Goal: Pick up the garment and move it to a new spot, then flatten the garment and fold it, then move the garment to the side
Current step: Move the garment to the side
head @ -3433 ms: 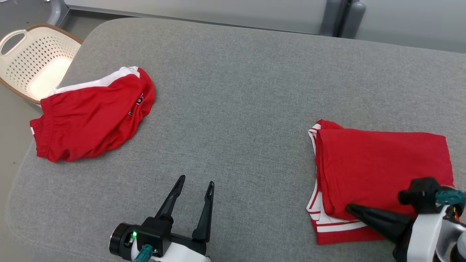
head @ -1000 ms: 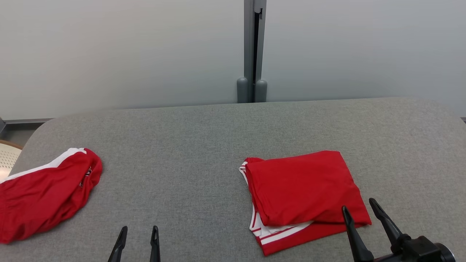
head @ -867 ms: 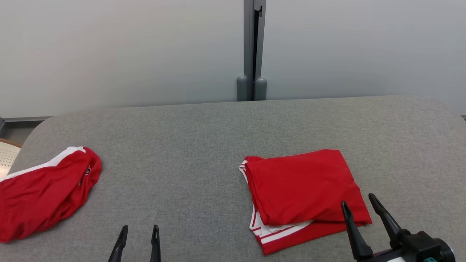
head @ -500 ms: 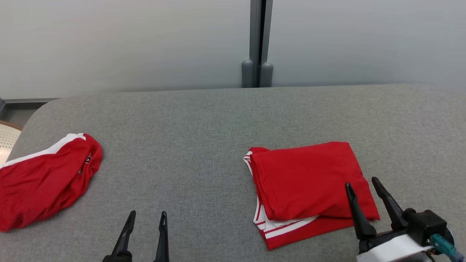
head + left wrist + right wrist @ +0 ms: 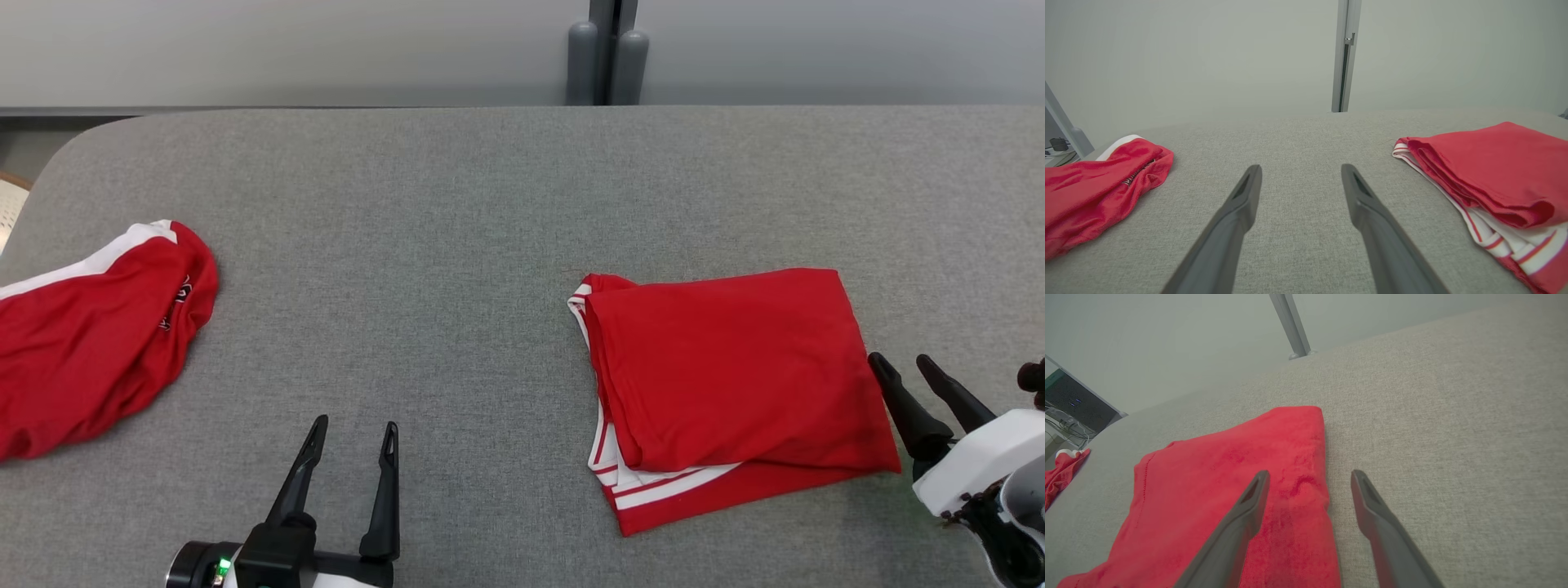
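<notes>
A folded red garment point(image 5: 727, 376) with white-striped edges lies flat on the right half of the grey padded table point(image 5: 457, 229); it also appears as the folded garment point(image 5: 1494, 163) and the red fold point(image 5: 1229, 477) in the wrist views. My right gripper point(image 5: 900, 359) stands open just off its right edge, holding nothing; in the right wrist view that gripper point(image 5: 1310, 473) has one finger over the cloth's edge and the other over bare table. My left gripper point(image 5: 355, 425) is open and empty at the front, left of the fold, pointing over bare table point(image 5: 1301, 167).
A second red garment point(image 5: 90, 327) with a white band lies crumpled at the table's left edge, also seen as a red heap point(image 5: 1094, 183). A pale basket point(image 5: 8, 208) peeks in beyond that edge. A grey wall with a post point(image 5: 608, 49) runs behind the table.
The head camera has tilted down, so the whole picture shifted. My right gripper has drawn off the folded garment's lower right corner to just beyond its right edge. My left gripper stays open; the right one has opened.
</notes>
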